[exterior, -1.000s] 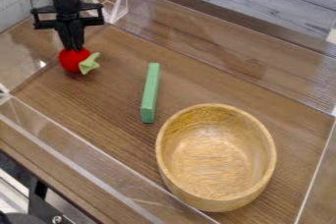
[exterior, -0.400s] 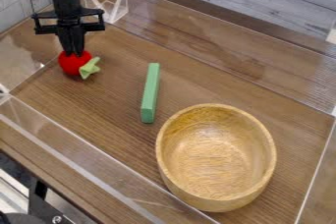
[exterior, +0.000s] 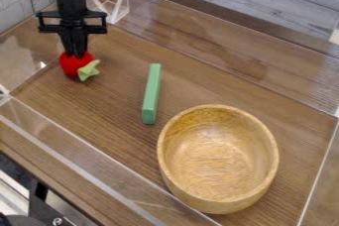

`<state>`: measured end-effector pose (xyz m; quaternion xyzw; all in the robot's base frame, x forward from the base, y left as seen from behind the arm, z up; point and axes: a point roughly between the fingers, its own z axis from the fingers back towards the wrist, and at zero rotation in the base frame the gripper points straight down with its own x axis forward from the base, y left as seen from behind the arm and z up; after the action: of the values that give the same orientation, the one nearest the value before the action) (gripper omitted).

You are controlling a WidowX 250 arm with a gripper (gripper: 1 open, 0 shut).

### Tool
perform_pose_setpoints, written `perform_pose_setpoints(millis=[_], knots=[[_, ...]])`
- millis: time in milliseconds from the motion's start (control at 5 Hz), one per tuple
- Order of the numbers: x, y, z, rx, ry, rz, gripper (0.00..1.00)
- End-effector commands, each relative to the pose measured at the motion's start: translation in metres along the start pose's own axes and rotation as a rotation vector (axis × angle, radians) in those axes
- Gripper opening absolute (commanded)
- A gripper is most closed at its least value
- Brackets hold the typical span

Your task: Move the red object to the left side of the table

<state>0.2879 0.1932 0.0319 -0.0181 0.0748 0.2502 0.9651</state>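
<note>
Red toy fruit (exterior: pixel 77 65): far left of the table (exterior: pixel 93 143), at ten o'clock from the wooden bowl (exterior: pixel 217 158).
Pincer (exterior: pixel 74 52): drawn narrow, tips at the fruit's top; whether it grips, I cannot tell.
Step in hand: apparently setting down; advise lowering straight, opening gently, then rising vertically so the fruit does not roll.
Green bar (exterior: pixel 153 93): at four o'clock from the fruit, well apart.

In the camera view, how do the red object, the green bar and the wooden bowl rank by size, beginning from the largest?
1. Wooden bowl
2. Green bar
3. Red object, although the hand above it may hide a small part.
</note>
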Motion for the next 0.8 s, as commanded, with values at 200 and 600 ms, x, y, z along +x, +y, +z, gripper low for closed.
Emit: perform_pose_setpoints(millis=[200, 600], knots=[[0.009, -0.015, -0.010, -0.001, 0.011, 0.018, 0.00], [0.015, -0.023, -0.015, -0.022, 0.054, 0.106, 0.00]])
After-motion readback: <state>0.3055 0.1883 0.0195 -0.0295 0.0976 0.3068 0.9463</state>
